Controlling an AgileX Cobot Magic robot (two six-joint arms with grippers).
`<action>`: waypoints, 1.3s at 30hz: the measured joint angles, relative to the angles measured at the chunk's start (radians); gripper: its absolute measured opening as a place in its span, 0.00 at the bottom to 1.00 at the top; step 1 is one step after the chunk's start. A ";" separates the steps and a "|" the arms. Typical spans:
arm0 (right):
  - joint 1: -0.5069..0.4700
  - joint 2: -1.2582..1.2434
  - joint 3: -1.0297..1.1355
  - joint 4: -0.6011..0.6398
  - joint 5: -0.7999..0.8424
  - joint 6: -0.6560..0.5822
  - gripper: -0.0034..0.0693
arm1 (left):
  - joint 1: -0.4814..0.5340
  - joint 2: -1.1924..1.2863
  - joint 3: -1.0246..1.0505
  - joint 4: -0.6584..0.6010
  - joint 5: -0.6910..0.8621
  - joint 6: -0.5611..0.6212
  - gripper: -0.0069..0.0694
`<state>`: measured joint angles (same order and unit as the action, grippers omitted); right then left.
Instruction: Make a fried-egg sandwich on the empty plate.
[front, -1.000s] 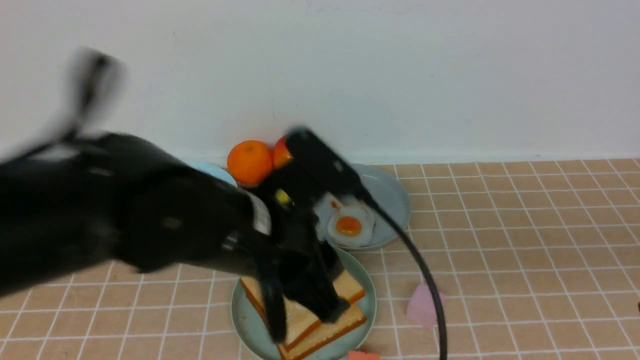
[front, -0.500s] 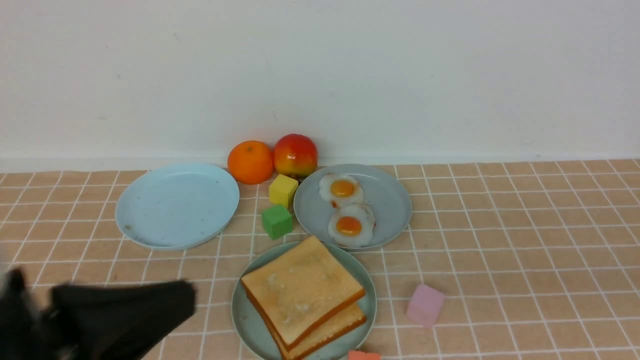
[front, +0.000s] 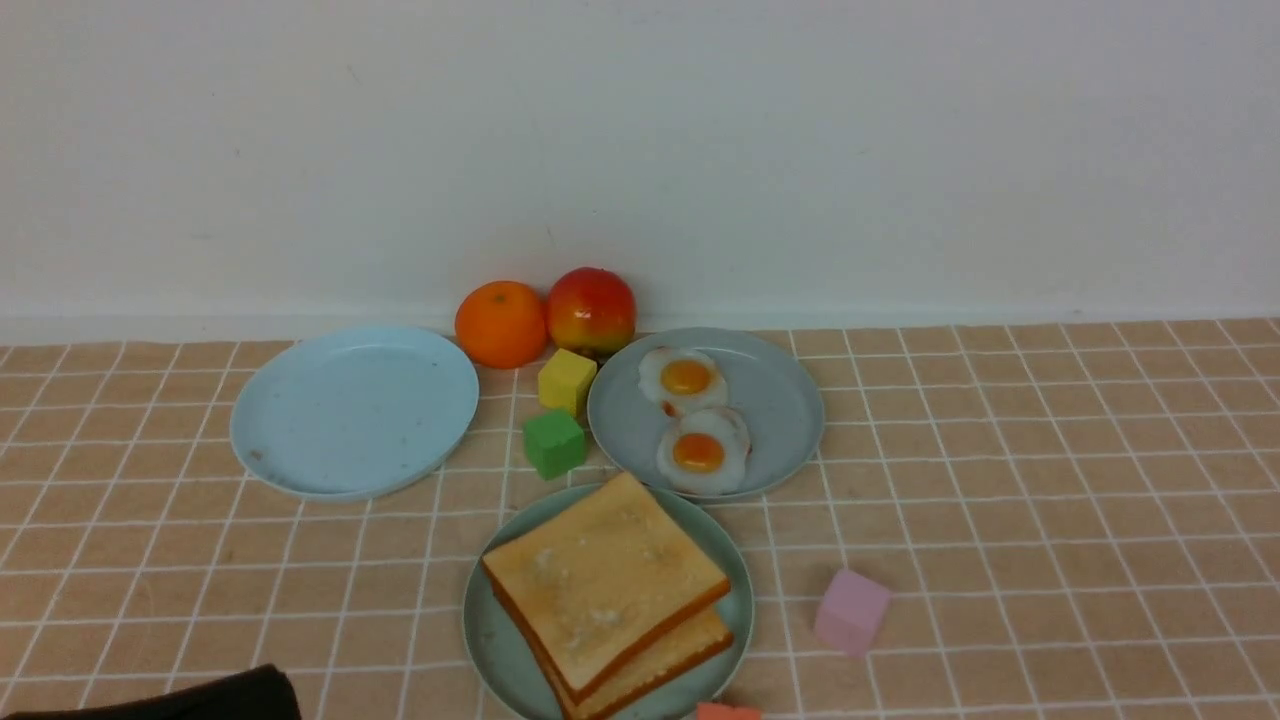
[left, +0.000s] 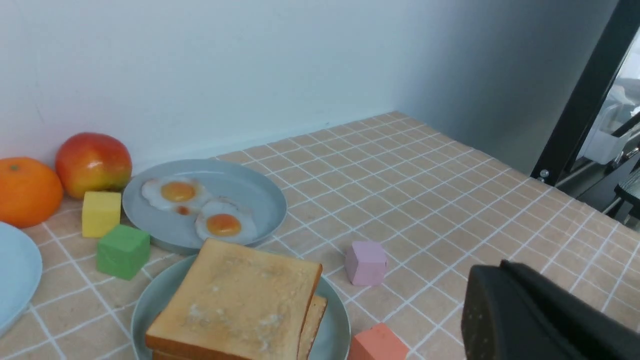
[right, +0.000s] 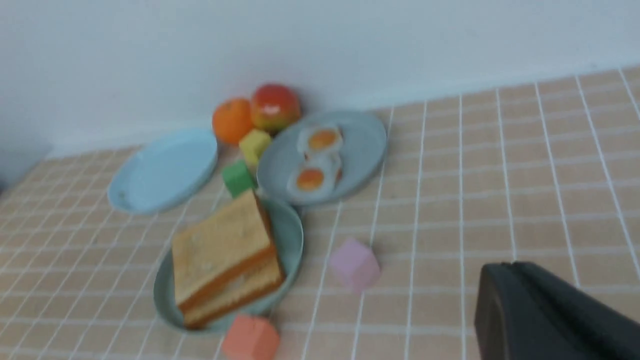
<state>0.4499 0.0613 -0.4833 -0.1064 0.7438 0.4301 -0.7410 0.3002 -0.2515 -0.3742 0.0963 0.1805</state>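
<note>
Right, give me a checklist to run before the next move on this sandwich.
1. Both toast slices stacked on mint-green plate: ok.
2. Egg between the slices: cannot tell, none shows at the edges.
3. Top slice squared over the bottom one: not ok, twisted.
4. Two fried eggs uncovered on greyish-blue plate: ok.
5. Left gripper shut, empty: ok.
6. Right gripper shut, empty: ok.
</note>
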 joint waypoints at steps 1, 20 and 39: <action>0.000 0.000 0.020 -0.005 -0.050 0.003 0.05 | 0.000 0.000 0.000 0.000 0.002 0.000 0.07; -0.025 0.000 0.388 -0.061 -0.447 0.018 0.05 | 0.000 0.000 0.000 -0.001 0.006 0.000 0.07; -0.351 -0.071 0.508 -0.025 -0.408 -0.211 0.03 | 0.000 0.000 0.000 -0.001 0.008 0.000 0.07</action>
<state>0.0987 -0.0096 0.0245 -0.1313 0.3355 0.2192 -0.7410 0.3002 -0.2514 -0.3754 0.1039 0.1805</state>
